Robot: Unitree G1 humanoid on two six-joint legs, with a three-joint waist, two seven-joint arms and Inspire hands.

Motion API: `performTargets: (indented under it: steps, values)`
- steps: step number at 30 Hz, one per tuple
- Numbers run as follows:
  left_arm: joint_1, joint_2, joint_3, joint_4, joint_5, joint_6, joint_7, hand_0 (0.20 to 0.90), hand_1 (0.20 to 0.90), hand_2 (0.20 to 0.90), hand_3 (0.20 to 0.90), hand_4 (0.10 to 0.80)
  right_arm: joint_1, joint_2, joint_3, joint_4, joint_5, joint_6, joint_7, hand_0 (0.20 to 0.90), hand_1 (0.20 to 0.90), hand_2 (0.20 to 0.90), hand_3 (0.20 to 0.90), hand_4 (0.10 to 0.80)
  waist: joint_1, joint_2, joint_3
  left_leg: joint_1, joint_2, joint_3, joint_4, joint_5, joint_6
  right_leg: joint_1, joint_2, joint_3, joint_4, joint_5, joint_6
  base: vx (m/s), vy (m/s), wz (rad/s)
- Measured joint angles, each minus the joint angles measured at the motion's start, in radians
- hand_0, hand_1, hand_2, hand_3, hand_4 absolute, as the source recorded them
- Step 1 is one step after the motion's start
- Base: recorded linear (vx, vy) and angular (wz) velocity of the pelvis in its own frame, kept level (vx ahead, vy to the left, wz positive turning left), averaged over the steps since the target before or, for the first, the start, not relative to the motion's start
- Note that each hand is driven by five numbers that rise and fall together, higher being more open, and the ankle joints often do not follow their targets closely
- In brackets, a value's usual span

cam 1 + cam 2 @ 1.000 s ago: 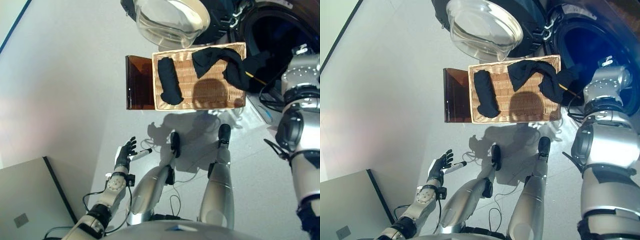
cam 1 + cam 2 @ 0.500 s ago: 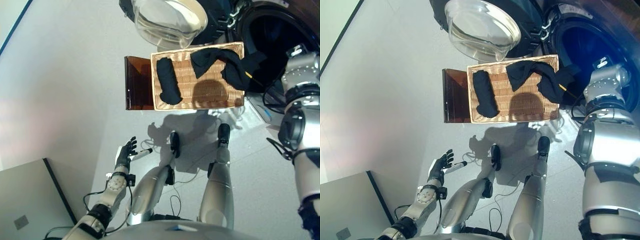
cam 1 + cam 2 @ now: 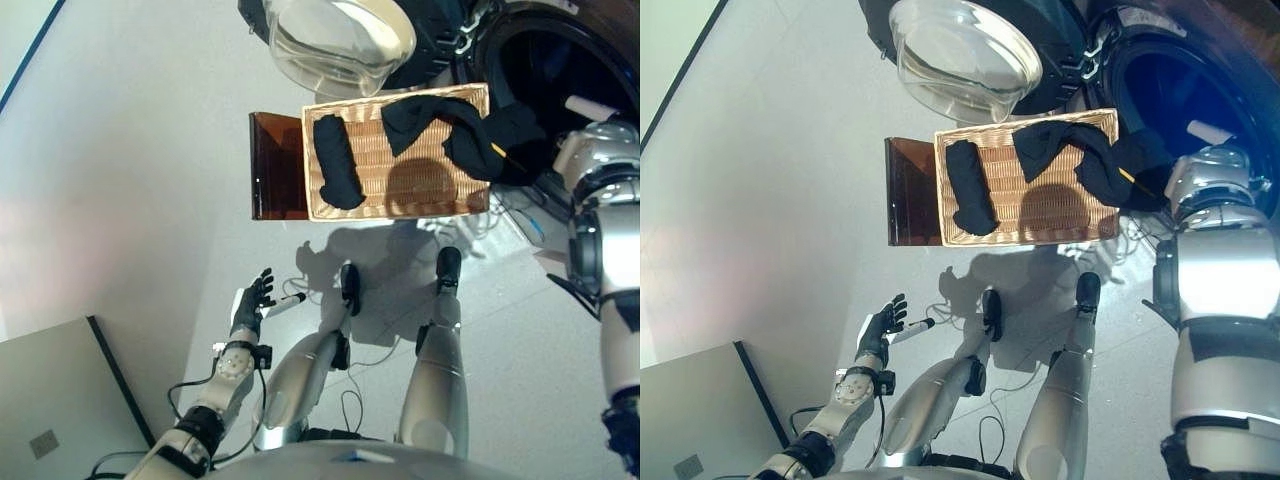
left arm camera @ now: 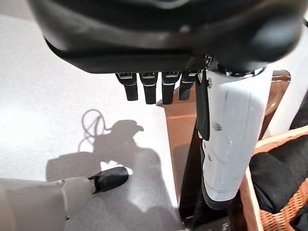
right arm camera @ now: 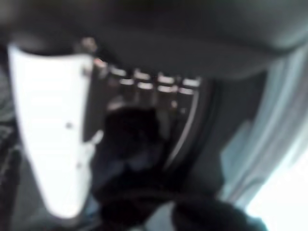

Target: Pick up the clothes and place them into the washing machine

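Reaching our right hand towards the dark round washing machine drum, grip unreadable, we next must fetch black clothes from the woven wicker basket.

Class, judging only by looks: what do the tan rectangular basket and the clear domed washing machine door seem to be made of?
The tan rectangular basket looks like woven wicker or rattan with a matte finish: ribbed rows of strands show across its floor. The clear domed washing machine door looks like glossy glass, possibly plastic: it is see-through and catches bright reflections.
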Motion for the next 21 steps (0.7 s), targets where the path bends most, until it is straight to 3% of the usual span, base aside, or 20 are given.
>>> performTargets:
  steps: [5, 12, 21]
  values:
    - [-0.007, -0.001, 0.003, 0.005, 0.020, -0.001, 0.006, 0.900, 0.900, 0.900, 0.900, 0.800, 0.044, 0.018, 0.087, -0.022, -0.273, 0.041, 0.007, 0.900, 0.900, 0.900, 0.900, 0.800, 0.001, 0.000, 0.000, 0.000, 0.000, -0.001, 0.000, 0.000, 0.000, 0.000, 0.000, 0.000, 0.001, 0.000, 0.000, 0.000, 0.000, 0.00]
    - [-0.010, -0.004, 0.006, 0.008, 0.031, -0.002, 0.025, 0.900, 0.900, 0.900, 0.900, 0.800, 0.102, 0.018, 0.108, -0.084, -0.435, 0.042, -0.005, 0.900, 0.900, 0.900, 0.900, 0.800, -0.003, -0.001, 0.001, 0.000, 0.000, -0.001, 0.000, -0.001, 0.000, 0.000, 0.001, 0.000, 0.000, 0.000, 0.000, -0.002, 0.003, -0.01]
    - [-0.011, -0.008, 0.021, 0.009, 0.053, -0.025, 0.046, 0.900, 0.900, 0.900, 0.900, 0.800, 0.277, 0.014, 0.168, -0.325, -0.654, 0.039, -0.032, 0.900, 0.900, 0.900, 0.900, 0.800, -0.029, -0.002, 0.002, 0.000, 0.003, 0.000, 0.000, -0.007, 0.002, -0.001, 0.009, 0.000, 0.000, -0.002, -0.001, -0.003, 0.002, -0.01]
